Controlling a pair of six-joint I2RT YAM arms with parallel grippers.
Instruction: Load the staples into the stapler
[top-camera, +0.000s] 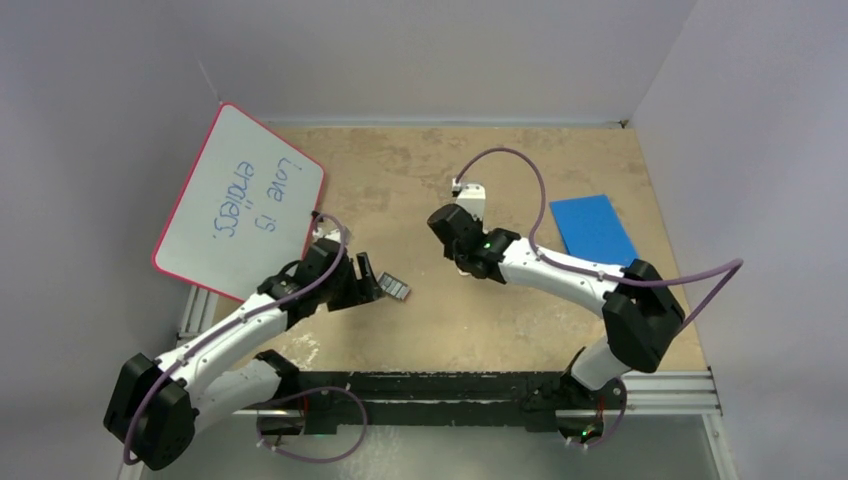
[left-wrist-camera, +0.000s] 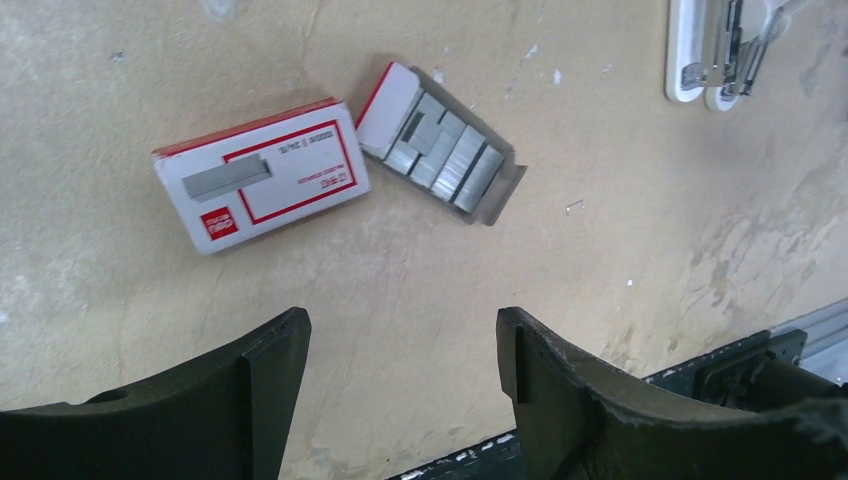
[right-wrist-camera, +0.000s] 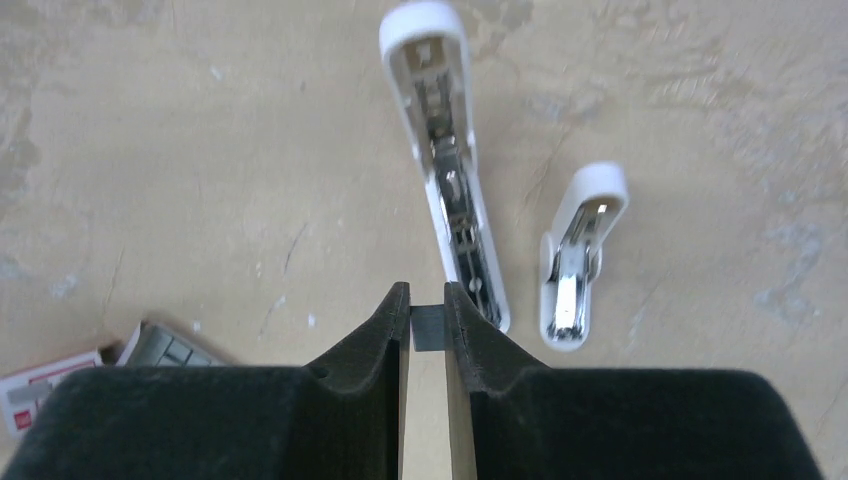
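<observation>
The open tray (left-wrist-camera: 390, 98) holds staples (left-wrist-camera: 445, 158) beside the red-and-white box (left-wrist-camera: 262, 175).

The white-and-black left arm (top-camera: 230, 330) reaches far and rightward, low over the table, its black left gripper (left-wrist-camera: 400, 335) spread wide. The matching right arm (top-camera: 560, 270) stretches left, its black right gripper (right-wrist-camera: 428, 308) pinching a thin grey staple strip (right-wrist-camera: 428, 328).

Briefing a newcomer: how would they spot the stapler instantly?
On the beige table, look just beyond the right arm's fingers. Two white pieces lie side by side there. The stapler is the longer, slimmer bar with an open metal channel, not the stubby piece.
</observation>
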